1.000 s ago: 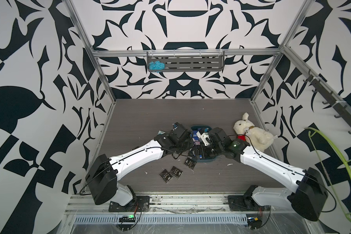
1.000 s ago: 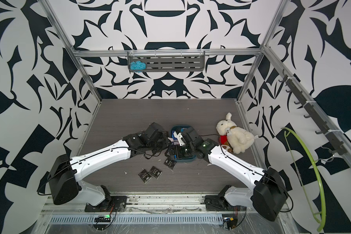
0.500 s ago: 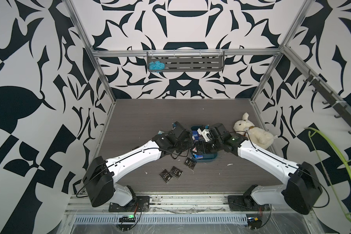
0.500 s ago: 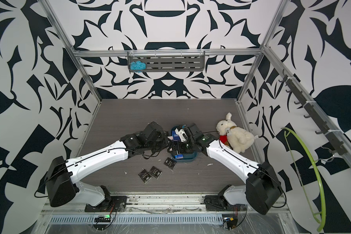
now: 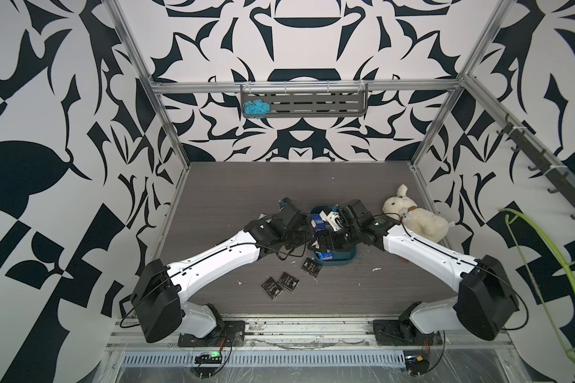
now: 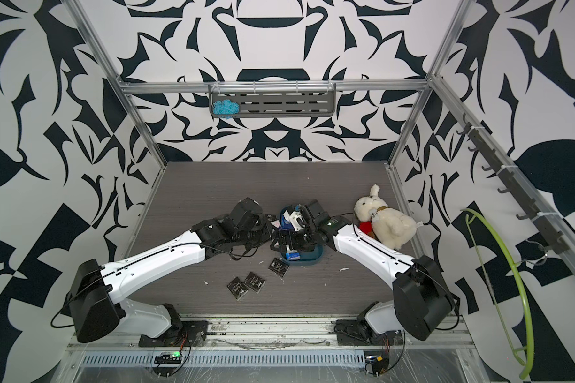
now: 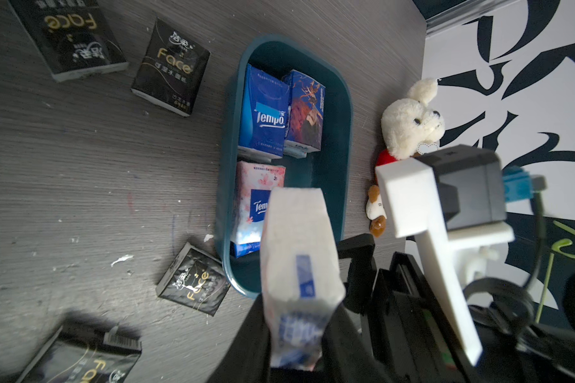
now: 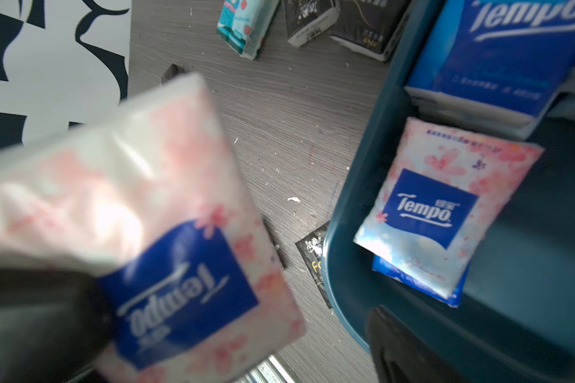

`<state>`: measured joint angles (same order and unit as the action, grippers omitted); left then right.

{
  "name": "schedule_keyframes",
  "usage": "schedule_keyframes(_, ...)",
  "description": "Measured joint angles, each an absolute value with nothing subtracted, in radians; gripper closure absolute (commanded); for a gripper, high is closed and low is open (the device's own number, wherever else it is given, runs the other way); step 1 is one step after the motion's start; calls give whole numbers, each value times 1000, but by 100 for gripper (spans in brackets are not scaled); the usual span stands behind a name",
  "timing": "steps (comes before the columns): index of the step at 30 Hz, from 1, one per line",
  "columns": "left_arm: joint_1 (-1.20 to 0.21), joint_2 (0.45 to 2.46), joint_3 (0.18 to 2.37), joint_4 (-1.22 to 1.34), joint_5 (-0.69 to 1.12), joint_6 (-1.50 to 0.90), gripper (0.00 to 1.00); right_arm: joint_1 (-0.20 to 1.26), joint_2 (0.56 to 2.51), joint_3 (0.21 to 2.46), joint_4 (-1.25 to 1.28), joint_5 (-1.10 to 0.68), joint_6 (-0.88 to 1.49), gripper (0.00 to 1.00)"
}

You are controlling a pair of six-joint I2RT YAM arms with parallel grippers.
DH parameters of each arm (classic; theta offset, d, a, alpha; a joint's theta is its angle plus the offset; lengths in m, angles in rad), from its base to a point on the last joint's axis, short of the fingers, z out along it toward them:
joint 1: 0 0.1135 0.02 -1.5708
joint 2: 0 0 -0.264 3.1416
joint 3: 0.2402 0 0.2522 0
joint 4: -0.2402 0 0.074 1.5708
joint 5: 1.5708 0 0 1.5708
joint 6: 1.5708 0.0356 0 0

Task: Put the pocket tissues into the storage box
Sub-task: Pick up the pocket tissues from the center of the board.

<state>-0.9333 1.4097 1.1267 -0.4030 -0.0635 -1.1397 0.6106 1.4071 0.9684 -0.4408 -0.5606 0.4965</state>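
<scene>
The dark teal storage box [image 5: 346, 262] [image 6: 312, 260] sits mid-table with both grippers over its left side. My left gripper [image 7: 296, 308] [image 5: 316, 238] is shut on a pink-white pocket tissue packet [image 7: 296, 252] held on edge by the box rim [image 7: 347, 109]. My right gripper [image 8: 234, 305] [image 5: 330, 242] is open, and that same packet [image 8: 146, 215] fills the space beside one of its fingers. Inside the box lie a blue packet [image 7: 264, 116], a dark printed one [image 7: 307, 112] and a pink-white one [image 7: 253, 205] [image 8: 445, 205]. Black packets [image 5: 311, 266] [image 5: 288, 282] [image 5: 270, 287] lie on the table.
A white plush toy [image 5: 412, 220] lies right of the box against the right wall. More packets, one teal [image 8: 243, 23] and some black [image 8: 312, 20], lie left of the box under my left arm. A grey slotted shelf [image 5: 329, 104] hangs on the back wall. White scraps dot the table.
My right arm has kept its gripper almost still over the box. The left gripper has stayed almost still, shut on the pink-white packet.
</scene>
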Motion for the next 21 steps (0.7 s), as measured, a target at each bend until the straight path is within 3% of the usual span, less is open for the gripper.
schedule_keyframes(8, -923, 1415, 1163, -451, -8, -1092, 71, 610, 1411, 1005, -498, -574, 423, 11)
schedule_keyframes(12, -920, 1415, 1182, -469, 15, -1073, 71, 612, 1405, 1013, -486, -616, 392, 31)
schedule_keyframes(17, -904, 1405, 1184, -468, 60, -1069, 71, 615, 1385, 1008, -465, -646, 386, 22)
schedule_keyframes(21, -873, 1398, 1184, -451, 149, -1068, 71, 618, 1335, 986, -410, -659, 375, 20)
